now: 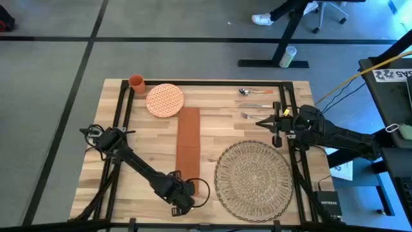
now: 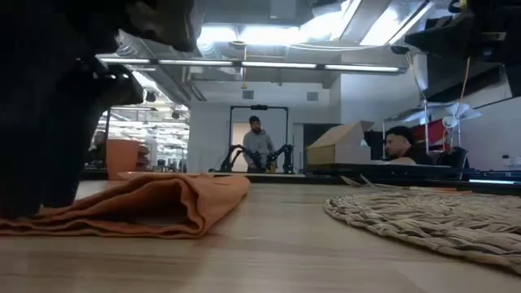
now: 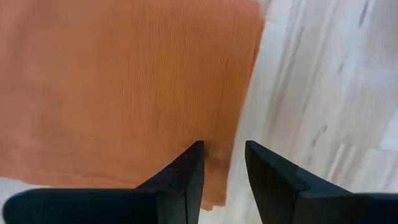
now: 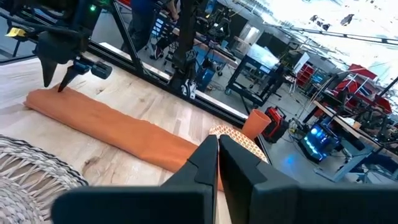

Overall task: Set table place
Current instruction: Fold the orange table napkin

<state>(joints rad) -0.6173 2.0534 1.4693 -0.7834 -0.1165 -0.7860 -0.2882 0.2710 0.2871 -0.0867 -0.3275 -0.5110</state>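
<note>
The round woven straw place mat (image 1: 252, 173) lies flat on the wooden table (image 1: 219, 106) at the near right. Left of it a rust-orange napkin (image 1: 188, 138) lies stretched from near to far. My left gripper (image 3: 224, 155) is open, pointing down over the napkin's near end, with the cloth's long edge between its fingers. My right gripper (image 4: 217, 149) is shut and empty. It hovers above the table's right side, just beyond the mat's far rim (image 1: 257, 145). My left gripper stands over the napkin's near end (image 3: 211, 130), close to a corner, its fingers coming from above. Whether the fingertips (image 3: 189, 165) touch the cloth I cannot tell. The napkin lies on the table, its end slightly humped (image 2: 163, 203).
An orange-patterned plate (image 1: 165, 100) and an orange cup (image 1: 136, 81) stand at the far left. Cutlery (image 1: 254, 93) lies at the far right, just beyond my right gripper. Black frame rails (image 1: 122, 109) run along the table's sides. People are in the room beyond.
</note>
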